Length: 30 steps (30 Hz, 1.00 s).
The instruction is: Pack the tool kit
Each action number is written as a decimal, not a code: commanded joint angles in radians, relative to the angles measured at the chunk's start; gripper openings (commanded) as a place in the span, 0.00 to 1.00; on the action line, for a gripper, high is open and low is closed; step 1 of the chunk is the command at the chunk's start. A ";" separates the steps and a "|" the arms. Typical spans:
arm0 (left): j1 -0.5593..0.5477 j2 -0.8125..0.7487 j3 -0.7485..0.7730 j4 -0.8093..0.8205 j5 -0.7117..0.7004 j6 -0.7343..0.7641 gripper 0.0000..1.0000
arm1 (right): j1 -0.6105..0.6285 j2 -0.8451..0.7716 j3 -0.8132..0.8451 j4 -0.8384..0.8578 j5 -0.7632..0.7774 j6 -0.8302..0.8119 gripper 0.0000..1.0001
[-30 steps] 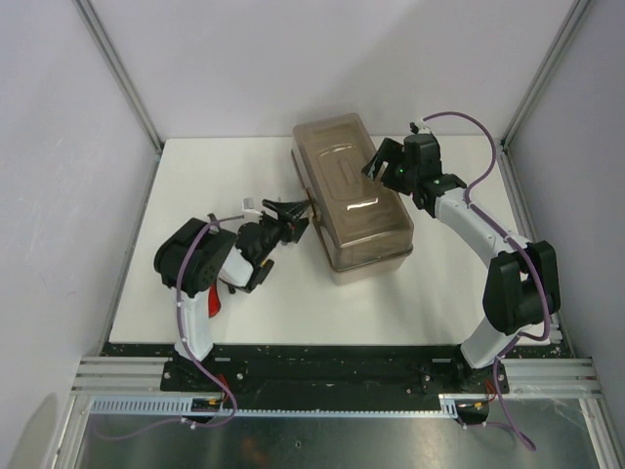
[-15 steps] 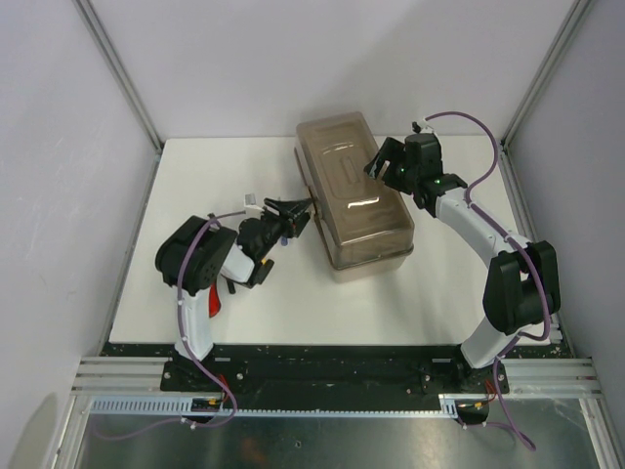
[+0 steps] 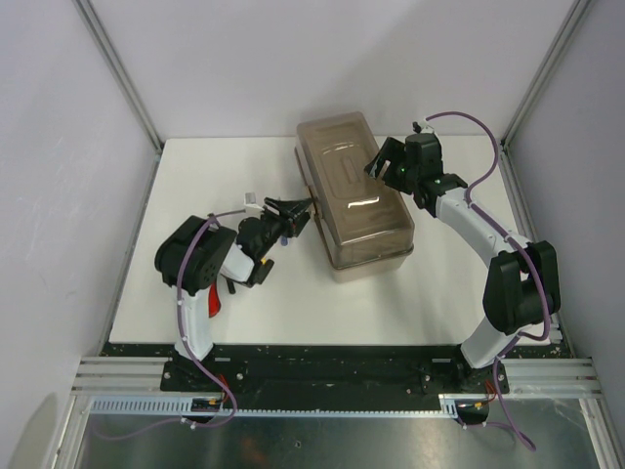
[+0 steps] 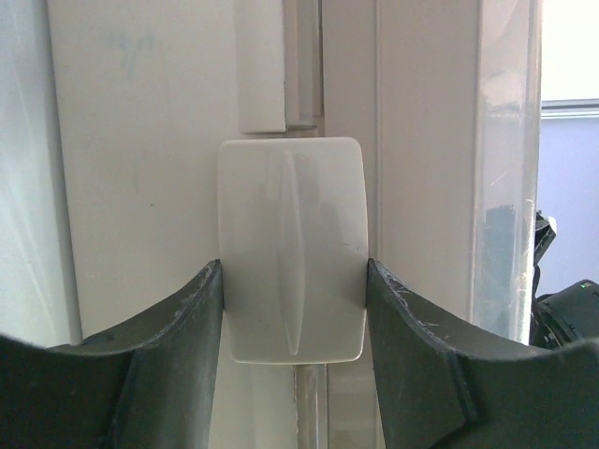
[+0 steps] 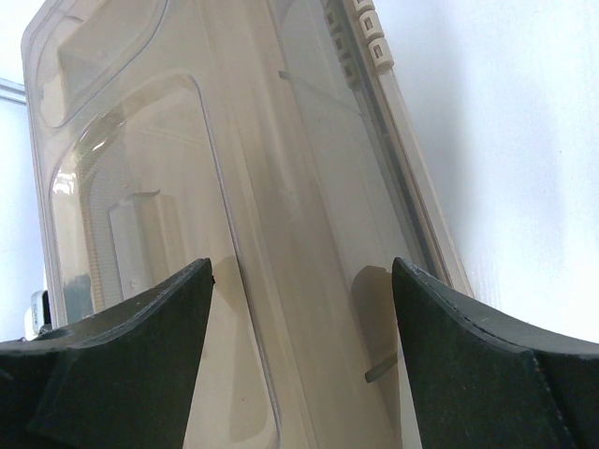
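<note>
Right gripper [image 5: 301, 271] jaws spread wide, dark fingers [image 5: 122, 365] rising from both bottom corners. In the gap and beyond: toolbox lid [image 5: 281, 168], translucent brownish, filling most of the frame and running away toward the top. Moulded rounded-rectangle recess [image 5: 131, 196] on its left half, a second recess above it near the top-left corner. Short row of beige ribbed segments [image 5: 367, 33] on the lid's right edge, top of frame. White table [image 5: 505, 122] to the right of the lid. Right finger's dim reflection sits on the lid just beside its tip. Can't tell if the fingertips touch the lid. Contents under the lid too murky to make out.
</note>
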 commanded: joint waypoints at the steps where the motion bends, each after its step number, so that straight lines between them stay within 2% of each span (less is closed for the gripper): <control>1: -0.073 -0.045 0.033 0.311 0.244 0.140 0.24 | 0.088 0.059 -0.028 -0.134 -0.253 0.043 0.77; 12: -0.062 -0.124 0.037 0.167 0.255 0.190 0.15 | 0.089 0.059 -0.028 -0.134 -0.248 0.043 0.77; 30: -0.061 -0.246 0.025 -0.127 0.197 0.294 0.07 | 0.085 0.062 -0.028 -0.136 -0.247 0.040 0.77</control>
